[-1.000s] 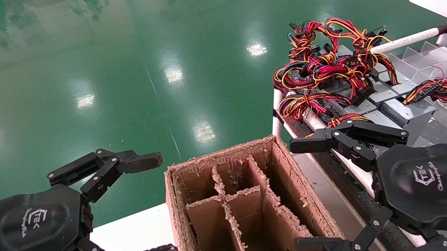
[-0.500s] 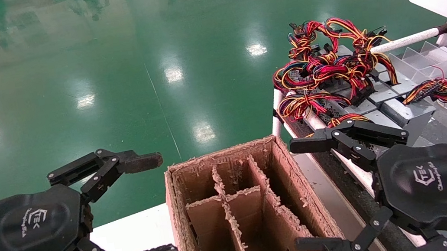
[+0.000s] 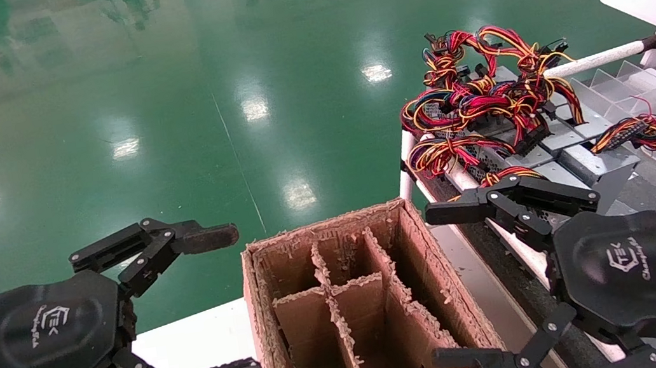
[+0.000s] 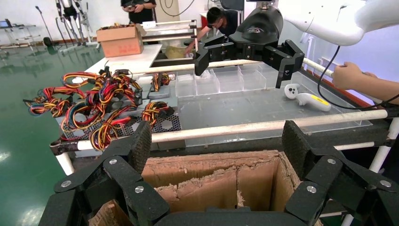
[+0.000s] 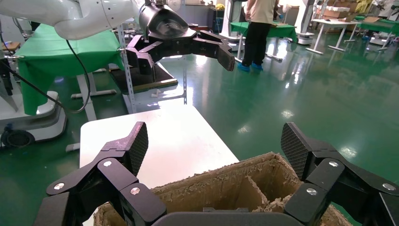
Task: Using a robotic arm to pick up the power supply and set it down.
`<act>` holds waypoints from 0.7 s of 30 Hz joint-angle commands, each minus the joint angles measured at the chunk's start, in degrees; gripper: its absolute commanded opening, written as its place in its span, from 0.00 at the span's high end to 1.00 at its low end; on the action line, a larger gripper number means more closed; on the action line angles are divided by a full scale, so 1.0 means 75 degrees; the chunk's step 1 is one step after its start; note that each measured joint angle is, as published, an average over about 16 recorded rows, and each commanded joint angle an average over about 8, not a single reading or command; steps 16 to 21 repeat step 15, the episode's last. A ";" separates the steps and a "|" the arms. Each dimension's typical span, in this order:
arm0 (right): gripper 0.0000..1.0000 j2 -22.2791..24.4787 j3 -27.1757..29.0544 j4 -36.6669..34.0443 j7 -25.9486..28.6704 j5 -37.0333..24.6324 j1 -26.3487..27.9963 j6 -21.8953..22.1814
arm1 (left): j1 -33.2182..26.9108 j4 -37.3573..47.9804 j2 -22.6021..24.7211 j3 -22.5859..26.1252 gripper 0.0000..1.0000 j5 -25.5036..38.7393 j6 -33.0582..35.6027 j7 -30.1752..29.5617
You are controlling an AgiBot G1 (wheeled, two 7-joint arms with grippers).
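Note:
The power supply [image 3: 557, 170] is a grey metal box on the rack at the right, with a compact tied bundle of red, yellow and black wires [image 3: 509, 174] on it; the left wrist view shows its perforated side [image 4: 165, 123]. My right gripper [image 3: 445, 286], all black, hangs open just in front of it, apart from it and holding nothing. It also shows in the left wrist view [image 4: 242, 66]. My left gripper [image 3: 229, 304], with a brownish fingertip pad, stays open and empty to the left of the cardboard box.
A worn cardboard box [image 3: 428, 260] with dividers stands between the grippers. More grey units with tangled long wires [image 3: 483, 98] lie farther back on the rack. White rails [image 3: 593, 60] and clear plastic bins [image 3: 641, 82] border the rack. A white table [image 5: 155, 136] lies under the left arm.

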 commanded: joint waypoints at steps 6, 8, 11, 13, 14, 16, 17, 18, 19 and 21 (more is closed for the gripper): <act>0.00 0.0000 0.0000 0.0000 0.0000 0.0000 0.0000 0.0000 | 0.0000 0.0000 0.0000 0.0000 0.00 0.0000 0.0000 0.0000; 0.00 0.0000 0.0000 0.0000 0.0000 0.0000 0.0000 0.0000 | 0.0000 0.0000 0.0000 0.0000 0.00 0.0000 0.0000 0.0000; 0.00 0.0000 0.0000 0.0000 0.0000 0.0000 0.0000 0.0000 | 0.0000 0.0000 0.0000 0.0000 0.00 0.0000 0.0000 0.0000; 0.00 0.0000 0.0000 0.0000 0.0000 0.0000 0.0000 0.0000 | 0.0000 0.0000 0.0000 0.0000 0.00 0.0000 0.0000 0.0000; 0.00 0.0000 0.0000 0.0000 0.0000 0.0000 0.0000 0.0000 | 0.0000 0.0000 0.0000 0.0000 0.00 0.0000 0.0000 0.0000; 0.00 0.0000 0.0000 0.0000 0.0000 0.0000 0.0000 0.0000 | 0.0000 0.0000 0.0000 0.0000 0.00 0.0000 0.0000 0.0000; 0.00 0.0000 0.0000 0.0000 0.0000 0.0000 0.0000 0.0000 | 0.0000 0.0000 0.0000 0.0000 0.00 0.0000 0.0000 0.0000; 0.00 0.0000 0.0000 0.0000 0.0000 0.0000 0.0000 0.0000 | 0.0000 0.0000 0.0000 0.0000 0.00 0.0000 0.0000 0.0000; 0.00 0.0000 0.0000 0.0000 0.0000 0.0000 0.0000 0.0000 | 0.0000 0.0000 0.0000 0.0000 0.00 0.0000 0.0000 0.0000; 0.00 0.0000 0.0000 0.0000 0.0000 0.0000 0.0000 0.0000 | 0.0000 0.0000 0.0000 0.0000 0.00 0.0000 0.0000 0.0000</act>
